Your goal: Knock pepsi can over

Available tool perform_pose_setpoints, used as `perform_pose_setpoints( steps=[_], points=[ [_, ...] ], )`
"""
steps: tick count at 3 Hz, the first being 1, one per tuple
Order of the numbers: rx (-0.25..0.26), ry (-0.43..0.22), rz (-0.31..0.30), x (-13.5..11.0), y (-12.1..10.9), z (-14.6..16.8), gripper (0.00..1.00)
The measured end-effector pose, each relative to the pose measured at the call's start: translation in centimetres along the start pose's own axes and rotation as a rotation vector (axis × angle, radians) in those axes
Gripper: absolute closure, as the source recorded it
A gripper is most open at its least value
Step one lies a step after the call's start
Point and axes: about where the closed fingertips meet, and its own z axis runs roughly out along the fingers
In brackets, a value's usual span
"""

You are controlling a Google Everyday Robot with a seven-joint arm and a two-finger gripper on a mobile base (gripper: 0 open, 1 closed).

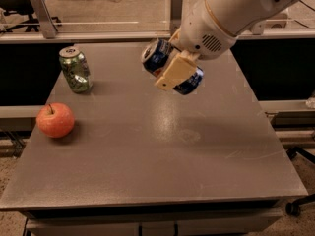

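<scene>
Pepsi can [156, 56], tilted and clamped in the gripper [173, 73], hangs above the grey table [162, 151]; green can [75, 70] and apple [55, 120] sit well apart at left.

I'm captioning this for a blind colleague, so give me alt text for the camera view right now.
A white robot arm from the upper right has its end effector shut on a pepsi can, held tilted in the air above a grey table. A green can stands at the back left, a red apple at the front left.
</scene>
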Motion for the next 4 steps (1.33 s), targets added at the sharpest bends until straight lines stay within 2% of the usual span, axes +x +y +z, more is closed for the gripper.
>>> perform_pose_setpoints(
  steps=[1, 2, 3, 4],
  points=[
    [-0.065, 0.148, 0.006, 0.3, 1.4, 1.8, 1.0],
    [-0.2, 0.441, 0.057, 3.3, 2.1, 7.2, 1.0],
    [-0.263, 0.719, 0.072, 8.4, 1.6, 10.5, 1.0],
    [-0.226, 0.738, 0.057, 8.7, 0.6, 10.7, 0.81]
  ],
)
